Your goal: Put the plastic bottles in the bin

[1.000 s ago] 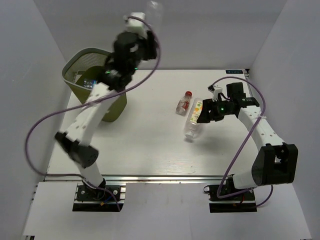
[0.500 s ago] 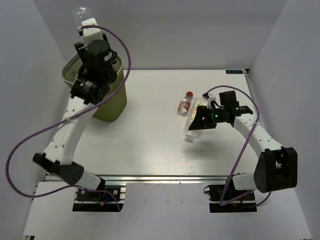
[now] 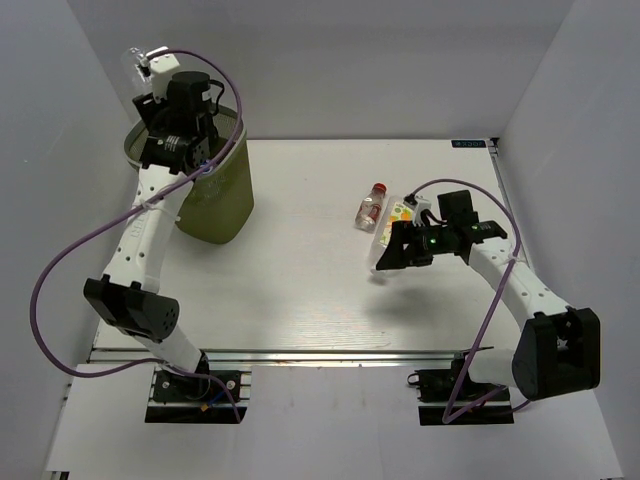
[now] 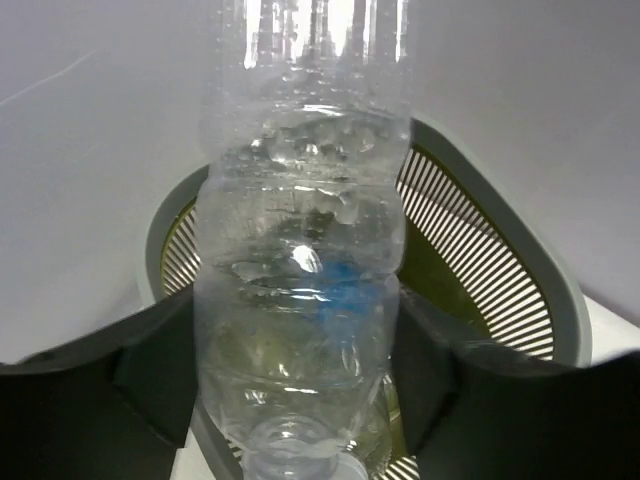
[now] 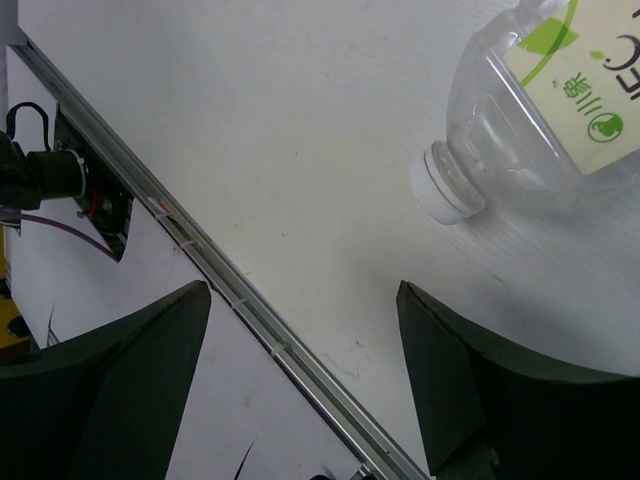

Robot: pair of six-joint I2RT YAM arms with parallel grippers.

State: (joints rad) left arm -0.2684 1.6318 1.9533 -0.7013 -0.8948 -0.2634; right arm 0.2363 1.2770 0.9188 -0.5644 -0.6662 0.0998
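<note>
Transfer: left claw (image 4: 295,375), clamped on clear bottle (image 4: 300,250), has swung to bin (image 4: 520,290) at 10 o'clock, release next; right claw (image 5: 300,300) gapes beside juice bottle (image 5: 540,130).

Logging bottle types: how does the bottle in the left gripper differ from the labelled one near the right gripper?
The held bottle is plain and unlabelled; the labelled bottle carries a green-printed label. The held bottle is clamped in the left gripper, raised at the bin; the labelled bottle lies on the table, ungripped. Both are clear plastic.
</note>
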